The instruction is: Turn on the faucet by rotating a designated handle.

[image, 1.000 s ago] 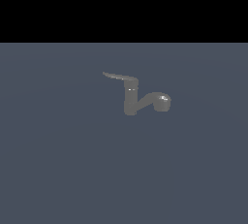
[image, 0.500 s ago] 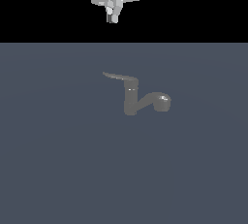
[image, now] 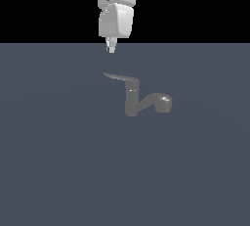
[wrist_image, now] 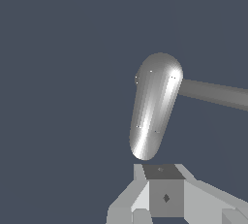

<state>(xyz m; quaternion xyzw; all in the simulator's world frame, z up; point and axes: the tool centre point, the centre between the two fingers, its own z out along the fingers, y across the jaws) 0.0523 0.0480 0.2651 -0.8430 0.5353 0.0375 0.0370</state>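
While the jaws look pressed together, nothing lies between them and the handle (image: 119, 77).

1. The exterior view stands back, looking slightly downward across the grey floor (image: 58, 171) at the faucet (image: 132, 102) side-on.
2. The wrist view looks straight down, close above the handle (wrist_image: 152, 106).
3. Both views share the faucet's top.

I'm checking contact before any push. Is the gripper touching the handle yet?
Apart. The exterior view shows the gripper above the handle, with bare grey floor visible between them.
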